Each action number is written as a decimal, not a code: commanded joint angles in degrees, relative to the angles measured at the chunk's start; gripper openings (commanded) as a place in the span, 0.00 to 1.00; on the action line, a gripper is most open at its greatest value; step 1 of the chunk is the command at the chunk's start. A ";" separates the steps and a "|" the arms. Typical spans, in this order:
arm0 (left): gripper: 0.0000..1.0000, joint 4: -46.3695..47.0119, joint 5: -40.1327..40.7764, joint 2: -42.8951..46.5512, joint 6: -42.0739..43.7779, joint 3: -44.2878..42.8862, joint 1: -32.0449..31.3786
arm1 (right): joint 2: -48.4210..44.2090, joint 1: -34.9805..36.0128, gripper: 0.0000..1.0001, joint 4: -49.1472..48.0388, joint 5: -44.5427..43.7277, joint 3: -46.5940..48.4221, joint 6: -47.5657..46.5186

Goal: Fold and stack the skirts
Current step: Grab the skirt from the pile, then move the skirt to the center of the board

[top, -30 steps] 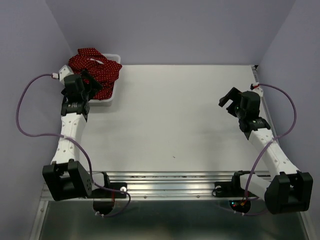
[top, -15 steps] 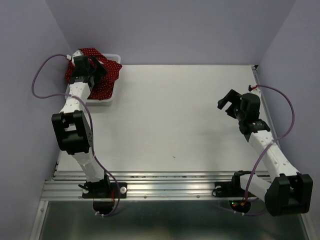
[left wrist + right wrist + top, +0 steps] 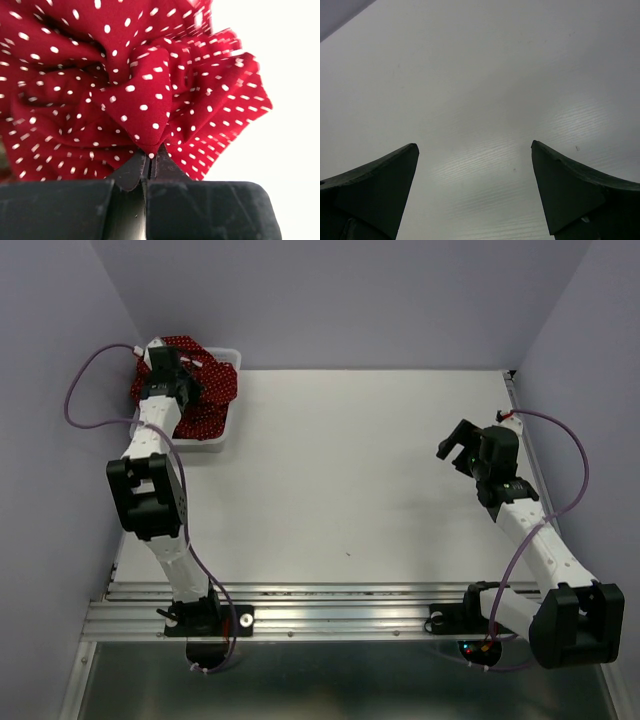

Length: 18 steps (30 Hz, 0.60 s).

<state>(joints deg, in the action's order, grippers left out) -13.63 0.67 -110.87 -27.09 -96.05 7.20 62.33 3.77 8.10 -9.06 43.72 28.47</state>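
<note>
The red dotted skirts (image 3: 212, 400) sit bunched in the white basket (image 3: 214, 439) at the far left corner of the counter (image 3: 350, 470). The left jaws pinch one fold tight. The right jaws hang wide open. The cloth looks soft and floppy, so an edge is best to grab.

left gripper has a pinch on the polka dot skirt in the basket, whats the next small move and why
Probably keep the left gripper shut a moment, then open it to let the fold go. Its wrist view shows the tips closed on a fold of the polka-dot skirt, whose bulk lies bunched in the white basket. The right gripper hangs open over the table.
</note>
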 commanded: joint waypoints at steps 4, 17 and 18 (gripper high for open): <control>0.00 9.38 -3.36 21.01 0.99 4.19 -0.35 | -0.36 0.01 1.00 -2.91 -1.75 0.48 -1.13; 0.00 29.09 -32.23 30.19 5.46 -7.81 -13.34 | -1.42 0.01 1.00 -3.00 -0.34 -0.13 -0.78; 0.00 29.36 -31.70 30.10 6.25 -9.23 -14.66 | -1.76 0.01 1.00 -3.00 -0.52 -0.22 -0.78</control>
<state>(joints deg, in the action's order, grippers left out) 8.88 -24.43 -80.88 -24.49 -98.06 -2.11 62.26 3.77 8.12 -9.21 43.62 28.08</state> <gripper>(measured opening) 0.041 0.995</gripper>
